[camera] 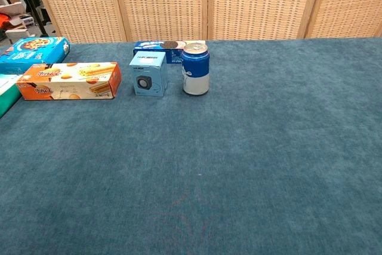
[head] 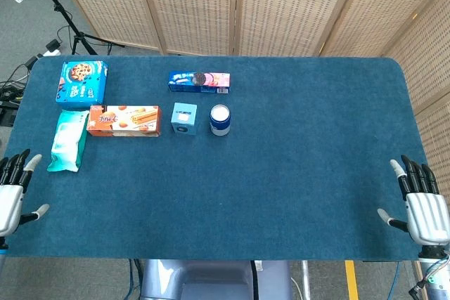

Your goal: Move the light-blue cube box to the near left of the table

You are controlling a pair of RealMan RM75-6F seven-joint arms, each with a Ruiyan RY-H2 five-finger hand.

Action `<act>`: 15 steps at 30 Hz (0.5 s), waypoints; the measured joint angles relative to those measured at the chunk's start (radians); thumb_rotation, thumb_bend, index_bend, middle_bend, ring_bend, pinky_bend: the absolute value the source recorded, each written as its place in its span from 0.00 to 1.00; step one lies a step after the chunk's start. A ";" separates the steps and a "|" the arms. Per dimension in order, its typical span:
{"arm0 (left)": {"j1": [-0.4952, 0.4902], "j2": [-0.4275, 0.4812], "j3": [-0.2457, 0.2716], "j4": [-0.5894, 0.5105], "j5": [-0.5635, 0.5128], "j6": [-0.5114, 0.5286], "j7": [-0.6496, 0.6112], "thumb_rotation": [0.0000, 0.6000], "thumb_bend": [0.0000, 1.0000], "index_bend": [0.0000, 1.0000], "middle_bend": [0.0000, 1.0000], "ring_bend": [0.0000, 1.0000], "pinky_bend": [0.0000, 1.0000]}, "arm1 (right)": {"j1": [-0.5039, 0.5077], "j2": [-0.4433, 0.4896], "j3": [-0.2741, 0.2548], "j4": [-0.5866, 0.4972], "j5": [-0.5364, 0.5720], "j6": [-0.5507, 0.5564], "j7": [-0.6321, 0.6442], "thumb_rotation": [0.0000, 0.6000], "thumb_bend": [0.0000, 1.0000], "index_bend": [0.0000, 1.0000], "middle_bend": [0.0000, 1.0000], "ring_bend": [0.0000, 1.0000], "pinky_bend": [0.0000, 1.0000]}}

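Note:
The light-blue cube box (head: pixel 185 119) (camera: pixel 149 73) stands upright on the blue table, left of centre, between an orange biscuit box and a blue can. My left hand (head: pixel 13 189) hovers at the near left edge, fingers spread, holding nothing. At the near right edge my right hand (head: pixel 422 203) is likewise open and empty. Both hands are far from the cube box. Neither hand shows in the chest view.
An orange biscuit box (head: pixel 124 120) lies just left of the cube box; a blue can (head: pixel 220 119) stands just right. Behind them is an Oreo box (head: pixel 199 81). A blue cookie box (head: pixel 82 82) and a teal packet (head: pixel 68 140) lie at the left. Wicker screens stand behind the table.

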 measured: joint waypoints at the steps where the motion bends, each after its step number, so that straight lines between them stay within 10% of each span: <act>1: 0.000 -0.001 0.000 0.001 -0.001 0.000 0.001 1.00 0.06 0.00 0.00 0.00 0.00 | 0.000 0.000 0.000 0.000 -0.001 0.000 0.000 1.00 0.00 0.00 0.00 0.00 0.00; 15: -0.061 0.008 -0.023 -0.008 0.031 -0.047 -0.011 1.00 0.06 0.00 0.00 0.00 0.00 | 0.000 0.008 0.008 0.000 0.017 -0.005 0.018 1.00 0.00 0.00 0.00 0.00 0.00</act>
